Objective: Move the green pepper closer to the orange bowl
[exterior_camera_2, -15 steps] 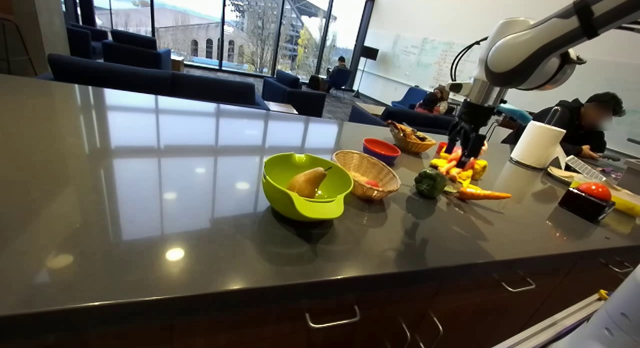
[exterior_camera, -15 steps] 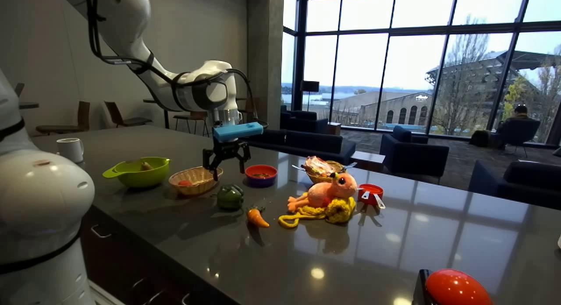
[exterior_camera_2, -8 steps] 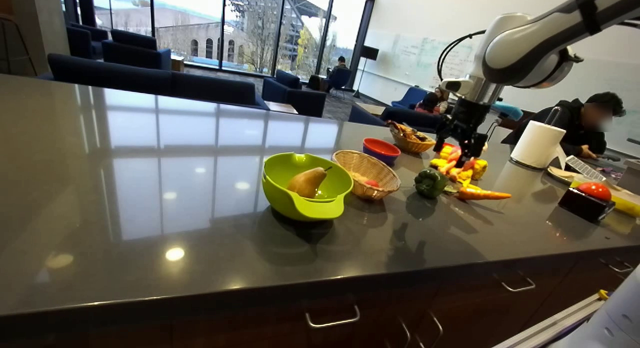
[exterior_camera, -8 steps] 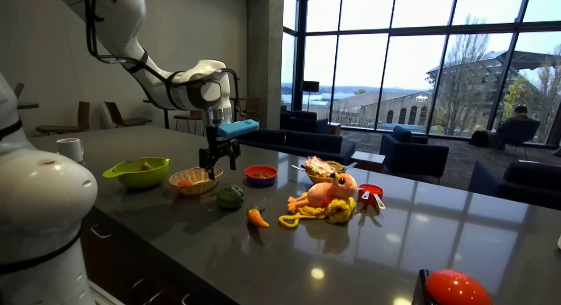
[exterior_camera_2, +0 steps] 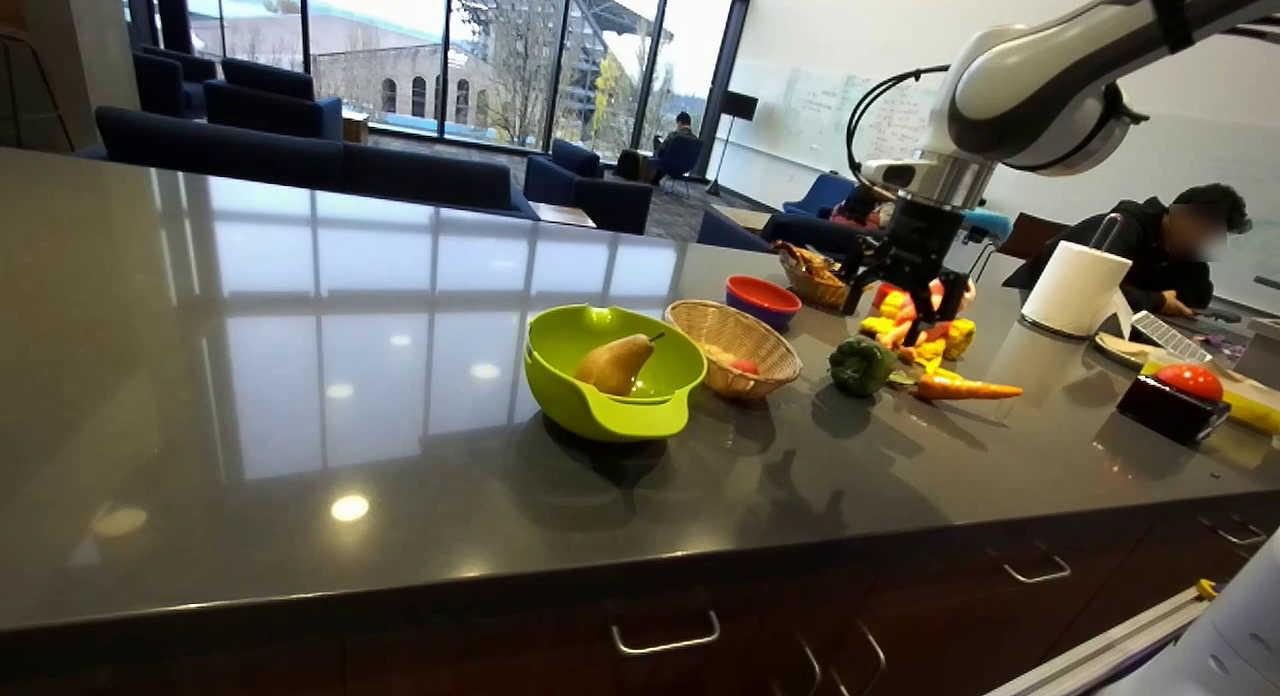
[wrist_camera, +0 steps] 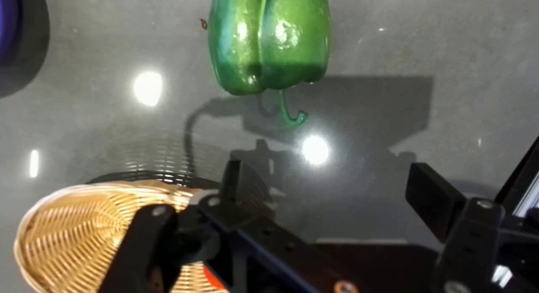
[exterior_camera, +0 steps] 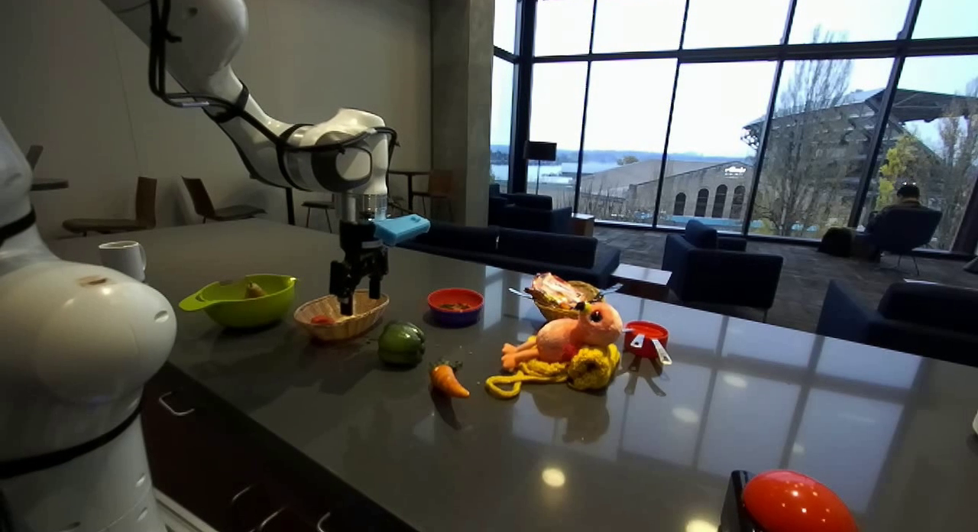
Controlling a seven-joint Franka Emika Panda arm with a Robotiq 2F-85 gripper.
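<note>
The green pepper (exterior_camera: 401, 344) lies on the grey counter, just in front of the gripper in an exterior view; it also shows in an exterior view (exterior_camera_2: 860, 366) beside the carrot. In the wrist view the pepper (wrist_camera: 269, 42) is at the top, its curled stem pointing towards the jaws. My gripper (exterior_camera: 361, 300) hangs above the counter near the wicker basket, apart from the pepper; it also shows in an exterior view (exterior_camera_2: 893, 316). In the wrist view the gripper (wrist_camera: 328, 187) is wide open with nothing between its fingers. The orange bowl is in view.
A wicker basket (exterior_camera: 342, 329) stands close to the gripper, the lime-green bowl (exterior_camera_2: 615, 416) with a pear beyond it. The orange and purple bowl (exterior_camera: 455, 316) is near the pepper. A carrot (exterior_camera: 448, 381) and a plush toy (exterior_camera: 558, 339) lie on the counter.
My gripper has moved away from the plush toy's side, towards the wicker basket, and sits slightly lower. It has turned somewhat. The pepper and the other things have not moved.
</note>
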